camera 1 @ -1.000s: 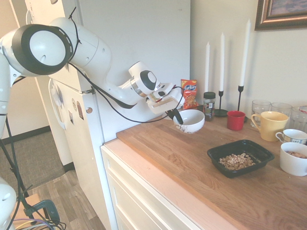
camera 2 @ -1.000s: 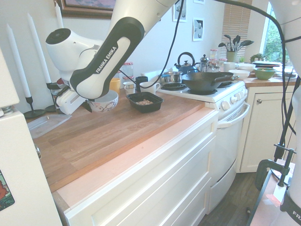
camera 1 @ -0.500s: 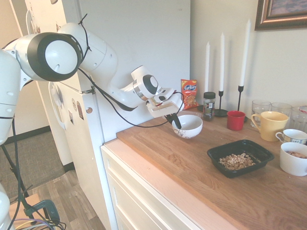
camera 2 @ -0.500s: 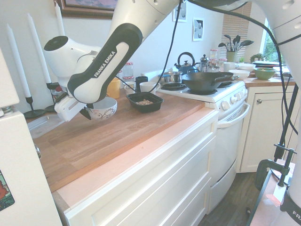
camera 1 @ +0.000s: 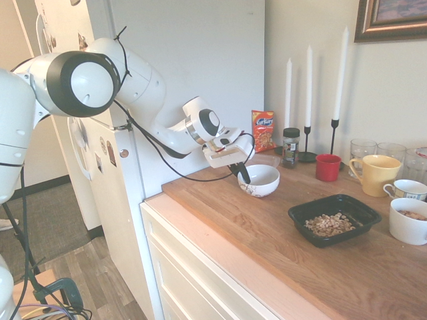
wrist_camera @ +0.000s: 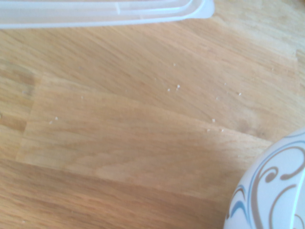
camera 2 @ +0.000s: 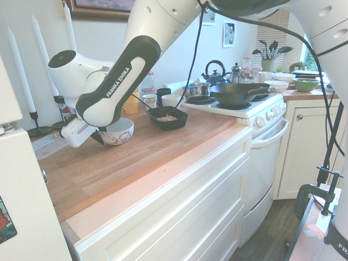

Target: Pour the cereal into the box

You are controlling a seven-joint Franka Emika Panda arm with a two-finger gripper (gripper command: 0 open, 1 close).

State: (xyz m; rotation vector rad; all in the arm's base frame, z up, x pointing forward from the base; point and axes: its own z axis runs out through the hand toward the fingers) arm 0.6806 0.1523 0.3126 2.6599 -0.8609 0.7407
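The cereal point(camera 1: 329, 224) lies as a loose tan pile inside the box point(camera 1: 335, 219), a shallow black tray on the right part of the wooden counter point(camera 1: 267, 233). The same box point(camera 2: 167, 117) and cereal point(camera 2: 167, 118) show near the stove in the second exterior view. My gripper point(camera 1: 243, 175) is shut on the near rim of a white bowl point(camera 1: 260, 180) with a swirl pattern. It holds the bowl upright, low over the counter and left of the box. Whether the bowl point(camera 2: 117, 132) touches the wood I cannot tell. The wrist view shows the bowl's patterned side point(wrist_camera: 276, 191).
Along the wall stand an orange snack bag point(camera 1: 263, 131), a dark-lidded jar point(camera 1: 290, 147), tall candles point(camera 1: 309, 100), a red cup point(camera 1: 327, 167), a yellow mug point(camera 1: 375, 175) and white mugs point(camera 1: 408, 221). A clear flat container point(camera 2: 51, 144) lies behind the bowl. A stove with a black pan point(camera 2: 239, 93) adjoins the counter.
The gripper has carried the bowl downward and away from the box, from raised above the counter to just over its surface. The box and cereal have not moved.
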